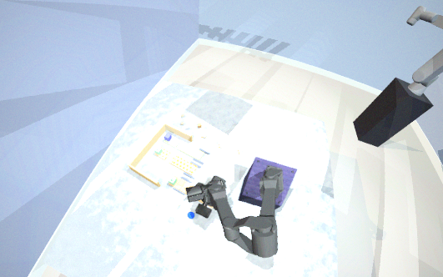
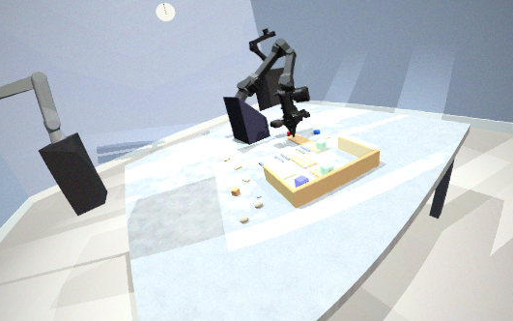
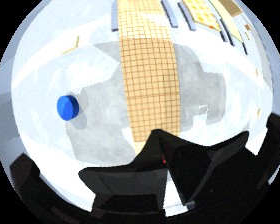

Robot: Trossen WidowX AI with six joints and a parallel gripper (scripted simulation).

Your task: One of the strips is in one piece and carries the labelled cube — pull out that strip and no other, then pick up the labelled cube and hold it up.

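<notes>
My gripper (image 2: 293, 133) (image 3: 161, 134) is shut, with a small red piece visible between its fingertips. It points down at the outer end of the grid-patterned strip (image 1: 179, 184) (image 2: 300, 140) (image 3: 151, 70); whether it touches the strip is unclear. This strip runs into the open side of the low tray (image 1: 148, 146) (image 2: 338, 180) and bears a green cube (image 1: 173, 181) (image 2: 321, 145). A dotted strip (image 1: 184, 164) (image 2: 303, 160) (image 3: 200, 12) lies beside it, with another green cube (image 1: 158, 152) (image 2: 327, 168) at its inner end. A purple-blue cube (image 1: 168, 137) (image 2: 301, 181) sits near the tray's corner. No label is readable.
A blue disc (image 1: 190, 215) (image 2: 316, 131) (image 3: 68, 107) lies beside the grid strip, and a small red object (image 2: 288, 133) is between my fingertips. Low blue-grey rails flank the strips. An orange block (image 1: 199, 125) (image 2: 235, 191) and pebbles (image 2: 259, 205) lie outside the tray.
</notes>
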